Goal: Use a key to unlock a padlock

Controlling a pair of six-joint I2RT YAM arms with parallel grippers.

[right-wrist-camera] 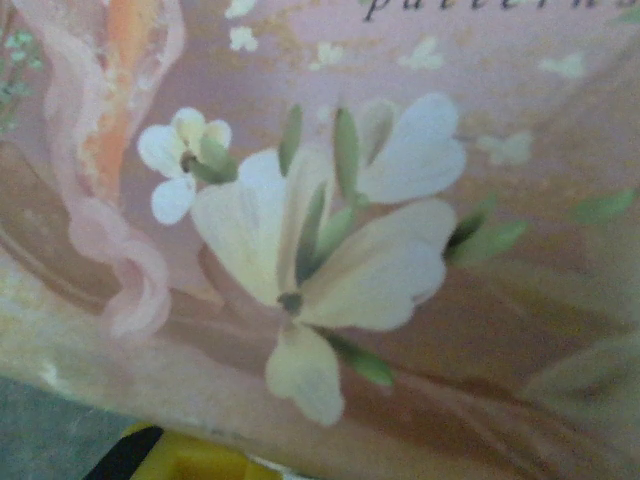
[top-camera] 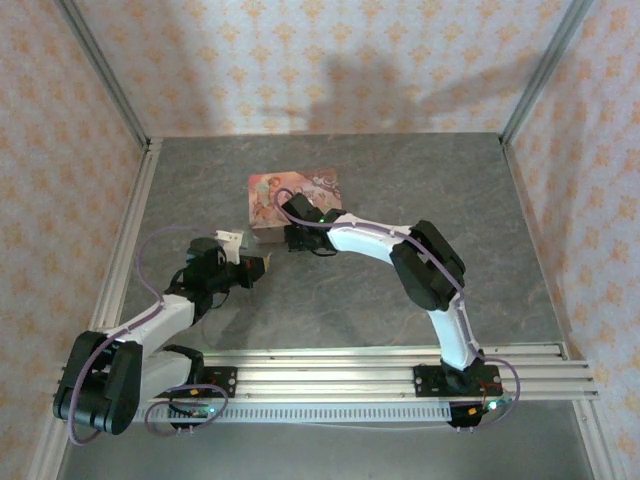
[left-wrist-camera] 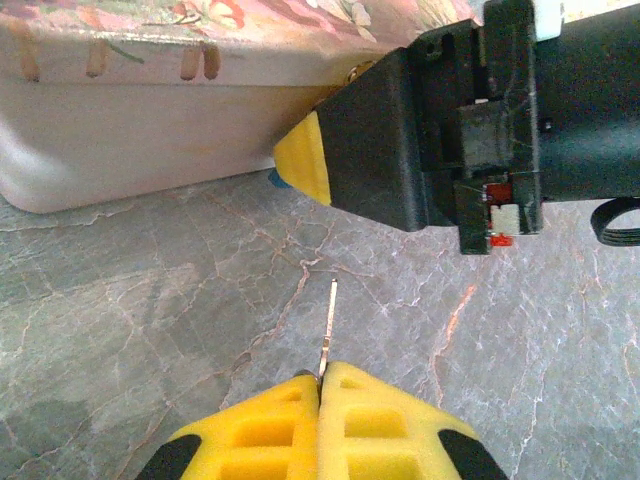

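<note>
Grey marbled table (top-camera: 420, 200) lies between floral-papered walls (top-camera: 330, 60); on it I count one pink box (top-camera: 300, 188), two arms, one key and one padlock. Left gripper (left-wrist-camera: 320, 378), at the bottom of the left wrist frame, is clamped on the key (left-wrist-camera: 329, 315); the thin blade points up toward the box, with bare table between. Right gripper (top-camera: 292, 236) sits at the box's front wall; whether its jaws are closed I cannot tell; its yellow finger (left-wrist-camera: 303, 160) covers most of the padlock (left-wrist-camera: 273, 181), a blue sliver against that wall. Box lid is on, hiding the inside.
</note>
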